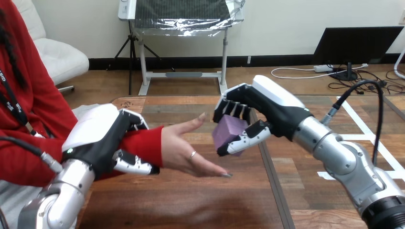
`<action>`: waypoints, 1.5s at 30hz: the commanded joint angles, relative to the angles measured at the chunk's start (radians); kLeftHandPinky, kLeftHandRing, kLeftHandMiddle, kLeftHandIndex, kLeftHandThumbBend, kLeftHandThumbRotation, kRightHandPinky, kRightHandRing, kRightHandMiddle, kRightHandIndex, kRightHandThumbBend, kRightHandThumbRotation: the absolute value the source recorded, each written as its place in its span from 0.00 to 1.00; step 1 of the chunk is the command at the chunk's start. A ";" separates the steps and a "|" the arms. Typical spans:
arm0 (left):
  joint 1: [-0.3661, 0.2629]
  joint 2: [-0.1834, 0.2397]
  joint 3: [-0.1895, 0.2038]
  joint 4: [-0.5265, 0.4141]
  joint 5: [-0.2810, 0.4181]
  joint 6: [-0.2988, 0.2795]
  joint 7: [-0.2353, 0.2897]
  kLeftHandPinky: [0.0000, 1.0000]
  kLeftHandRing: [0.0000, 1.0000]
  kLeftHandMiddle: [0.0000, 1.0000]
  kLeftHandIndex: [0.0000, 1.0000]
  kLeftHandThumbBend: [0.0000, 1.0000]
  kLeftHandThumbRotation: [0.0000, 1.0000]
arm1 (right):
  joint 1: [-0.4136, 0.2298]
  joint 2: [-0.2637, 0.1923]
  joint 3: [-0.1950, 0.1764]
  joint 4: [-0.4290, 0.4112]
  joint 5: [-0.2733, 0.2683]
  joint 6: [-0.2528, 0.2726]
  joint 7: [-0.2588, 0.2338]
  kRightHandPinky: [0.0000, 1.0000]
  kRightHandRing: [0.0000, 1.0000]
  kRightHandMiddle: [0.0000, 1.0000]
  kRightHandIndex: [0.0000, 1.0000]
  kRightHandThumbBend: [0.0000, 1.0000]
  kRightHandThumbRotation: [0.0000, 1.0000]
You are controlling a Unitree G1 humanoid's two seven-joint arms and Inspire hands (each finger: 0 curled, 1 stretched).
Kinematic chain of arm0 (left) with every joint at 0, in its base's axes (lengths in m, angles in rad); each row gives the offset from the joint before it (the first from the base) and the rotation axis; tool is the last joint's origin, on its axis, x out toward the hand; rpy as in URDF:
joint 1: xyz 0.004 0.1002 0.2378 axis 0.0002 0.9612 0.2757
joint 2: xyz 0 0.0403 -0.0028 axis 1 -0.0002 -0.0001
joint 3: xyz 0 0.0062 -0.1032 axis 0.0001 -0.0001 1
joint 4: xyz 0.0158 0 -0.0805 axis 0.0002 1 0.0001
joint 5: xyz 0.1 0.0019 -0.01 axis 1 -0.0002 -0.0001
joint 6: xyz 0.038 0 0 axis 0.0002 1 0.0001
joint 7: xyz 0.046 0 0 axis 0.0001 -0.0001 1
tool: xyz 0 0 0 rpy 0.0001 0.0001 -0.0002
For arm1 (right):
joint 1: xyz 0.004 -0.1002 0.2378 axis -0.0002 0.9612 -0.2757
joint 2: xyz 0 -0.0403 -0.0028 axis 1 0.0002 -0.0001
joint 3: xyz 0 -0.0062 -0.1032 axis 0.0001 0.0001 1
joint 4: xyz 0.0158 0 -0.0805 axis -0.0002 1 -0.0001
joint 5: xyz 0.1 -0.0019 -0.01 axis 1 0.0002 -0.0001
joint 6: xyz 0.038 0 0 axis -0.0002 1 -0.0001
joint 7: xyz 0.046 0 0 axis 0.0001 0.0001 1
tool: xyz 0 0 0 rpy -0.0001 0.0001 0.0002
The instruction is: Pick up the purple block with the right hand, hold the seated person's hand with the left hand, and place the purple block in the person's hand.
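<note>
My right hand hovers above the table's middle, fingers and thumb curled round the purple block. The block hangs just right of the person's hand, which is held out on its side and open, its fingertips close under the block. My left hand sits at the person's wrist, over the red sleeve, with its fingers above the sleeve and its thumb curled under it.
The wooden table stretches out below both hands, with a dark seam running down right of centre. The person sits at the left side. White tape lines mark the table's right part.
</note>
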 commanded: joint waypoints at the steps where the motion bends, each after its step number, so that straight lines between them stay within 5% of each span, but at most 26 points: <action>1: -0.204 -0.018 0.052 -0.049 -0.014 -0.050 0.092 0.30 0.37 0.42 0.41 0.82 0.00 | -0.045 0.038 -0.039 -0.117 0.054 -0.001 0.004 0.29 0.32 0.41 0.45 0.73 0.00; 26: -0.241 -0.039 0.037 -0.015 -0.014 -0.047 0.104 0.34 0.39 0.44 0.42 0.80 0.00 | -0.016 0.090 -0.023 -0.176 0.057 0.006 0.028 0.36 0.37 0.42 0.45 0.72 0.00; 45: -0.238 -0.052 0.016 0.009 -0.012 -0.061 0.120 0.34 0.40 0.44 0.43 0.80 0.00 | 0.001 0.108 -0.012 -0.265 0.060 0.089 0.044 0.36 0.37 0.43 0.45 0.70 0.00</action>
